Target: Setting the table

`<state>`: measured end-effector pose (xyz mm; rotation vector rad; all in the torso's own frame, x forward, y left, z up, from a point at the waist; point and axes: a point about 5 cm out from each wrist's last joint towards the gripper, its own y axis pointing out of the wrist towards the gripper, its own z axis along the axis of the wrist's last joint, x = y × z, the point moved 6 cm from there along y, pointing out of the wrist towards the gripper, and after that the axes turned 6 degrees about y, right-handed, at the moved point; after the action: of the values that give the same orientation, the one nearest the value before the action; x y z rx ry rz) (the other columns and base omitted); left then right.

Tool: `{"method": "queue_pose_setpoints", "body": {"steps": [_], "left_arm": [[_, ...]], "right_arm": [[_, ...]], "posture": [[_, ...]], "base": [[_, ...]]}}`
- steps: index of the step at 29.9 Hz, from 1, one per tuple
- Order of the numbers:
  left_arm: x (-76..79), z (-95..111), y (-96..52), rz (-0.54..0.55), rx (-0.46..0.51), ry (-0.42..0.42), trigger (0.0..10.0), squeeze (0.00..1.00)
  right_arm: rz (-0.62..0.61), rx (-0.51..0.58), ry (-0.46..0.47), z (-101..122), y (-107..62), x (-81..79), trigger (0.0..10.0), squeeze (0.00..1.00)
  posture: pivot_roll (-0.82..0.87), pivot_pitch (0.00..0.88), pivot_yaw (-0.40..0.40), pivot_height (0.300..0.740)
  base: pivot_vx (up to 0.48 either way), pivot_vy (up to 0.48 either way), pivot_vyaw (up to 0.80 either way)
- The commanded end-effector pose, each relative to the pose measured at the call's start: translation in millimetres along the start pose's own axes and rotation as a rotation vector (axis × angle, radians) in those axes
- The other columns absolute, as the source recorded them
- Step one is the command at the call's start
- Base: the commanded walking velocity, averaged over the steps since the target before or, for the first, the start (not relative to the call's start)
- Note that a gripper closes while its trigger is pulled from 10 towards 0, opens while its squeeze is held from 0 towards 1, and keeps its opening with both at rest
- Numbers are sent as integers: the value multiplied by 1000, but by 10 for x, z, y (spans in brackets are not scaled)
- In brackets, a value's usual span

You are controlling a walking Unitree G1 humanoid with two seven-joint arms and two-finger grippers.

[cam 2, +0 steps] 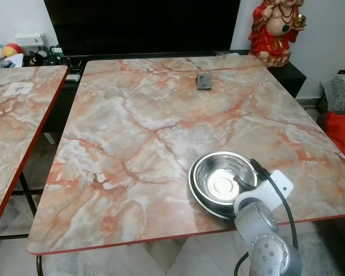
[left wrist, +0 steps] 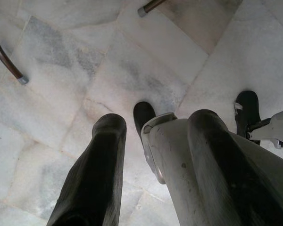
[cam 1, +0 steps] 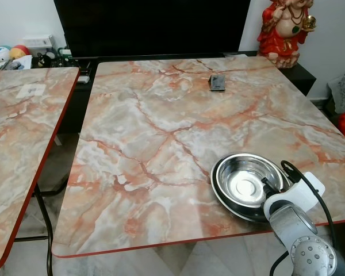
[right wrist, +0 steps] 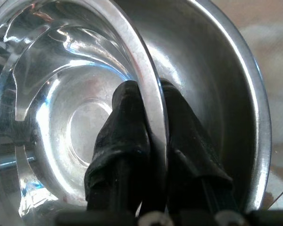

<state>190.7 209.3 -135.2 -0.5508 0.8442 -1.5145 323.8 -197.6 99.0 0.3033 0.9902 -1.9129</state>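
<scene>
right gripper (right wrist: 153, 122) clamped on inner steel bowl (right wrist: 70, 117) rim, nested in outer bowl (cam 1: 233, 204) near front table (cam 1: 161, 126) edge, likely lifting it apart for a setting.

steel bowls (cam 1: 248, 185) (stacked) | marble table (cam 1: 161, 132) near edge | right arm (cam 1: 302, 230) beside

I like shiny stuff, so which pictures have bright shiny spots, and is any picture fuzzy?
Left eye view: a white glint sits in the steel bowl and pale sheen on the marble table. Right wrist view: streaky glare inside the bowl, the right pincer shut on its rim, close and soft. Left wrist view: dim, evenly lit floor.
</scene>
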Motion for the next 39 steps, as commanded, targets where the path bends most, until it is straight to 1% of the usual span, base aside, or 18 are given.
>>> {"method": "queue_pose_setpoints", "body": {"steps": [1, 9, 18, 19, 20, 25, 26, 27, 28, 29, 30, 31, 32, 33, 34, 37, 38, 39], "left_arm": [[12, -186, -42, -12, -65, 11, 10000, 0], [13, -202, -48, -12, -68, 15, 10000, 0], [65, -230, -52, -20, -77, 19, 10000, 0], [71, -235, -52, -20, -79, 19, 10000, 0], [72, -236, -53, -21, -79, 19, 10000, 0], [65, -242, -55, -20, -81, 19, 10000, 0], [58, -241, -55, -19, -80, 19, 10000, 0], [49, -237, -55, -18, -80, 19, 10000, 0], [25, -225, -53, -17, -77, 19, 10000, 0], [25, -225, -53, -17, -77, 19, 10000, 0], [5, -214, -51, -15, -74, 19, 10000, 0], [-12, -203, -50, -14, -70, 19, 10000, 0], [-17, -200, -49, -14, -69, 19, 10000, 0], [-24, -198, -50, -14, -68, 19, 10000, 0], [-32, -196, -51, -13, -67, 19, 10000, 0], [-34, -196, -51, -13, -66, 18, 10000, 0], [-32, -201, -54, -13, -66, 18, 10000, 0], [-30, -203, -55, -13, -66, 18, 10000, 0]], "right_arm": [[10, 14, 22, 33, -2, -30, 10000, 0], [22, 61, 75, 138, 3, -66, 10000, 0], [22, 32, 73, 69, 16, -64, 10000, 0], [24, 34, 77, 67, 17, -69, 10000, 82], [24, 35, 78, 68, 19, -70, 10000, 98], [25, 26, 71, 52, 36, -76, 10000, 98], [27, 22, 68, 44, 36, -81, 10000, 439], [28, 21, 68, 40, 36, -84, 10000, 643], [29, 20, 66, 36, 33, -90, 10000, 690], [29, 20, 66, 36, 33, -90, 10000, 690], [28, 20, 66, 36, 32, -92, 10000, 663], [26, 21, 67, 39, 33, -90, 10000, 561], [26, 22, 67, 40, 33, -89, 10000, 561], [25, 23, 67, 43, 34, -87, 10000, 133], [25, 25, 66, 51, 35, -85, 10000, 0], [26, 27, 65, 57, 36, -86, 10000, 0], [28, 29, 66, 65, 34, -94, 10000, 416], [30, 30, 66, 68, 32, -98, 10000, 416]], "posture": [[-56, 136, -17, 740], [-56, 132, -16, 740], [-54, 136, -18, 740], [-54, 136, -19, 740], [-54, 136, -19, 740], [-52, 137, -19, 740], [-52, 137, -19, 740], [-53, 138, -18, 740], [-53, 137, -18, 740], [-53, 137, -18, 740], [-55, 138, -18, 740], [-54, 137, -18, 740], [-54, 137, -18, 740], [-54, 137, -18, 740], [-54, 137, -19, 740], [-54, 136, -19, 740], [-53, 137, -19, 740], [-53, 137, -19, 740]], "base": [[0, 0, 0], [0, 0, 0], [0, 0, 0], [0, 0, 0], [0, 0, 0], [0, 0, 0], [0, 0, 0], [0, 0, 0], [0, 0, 0], [0, 0, 0], [0, 0, 0], [0, 0, 0], [0, 0, 0], [0, 0, 0], [0, 0, 0], [0, 0, 0], [0, 0, 0], [0, 0, 0]]}}
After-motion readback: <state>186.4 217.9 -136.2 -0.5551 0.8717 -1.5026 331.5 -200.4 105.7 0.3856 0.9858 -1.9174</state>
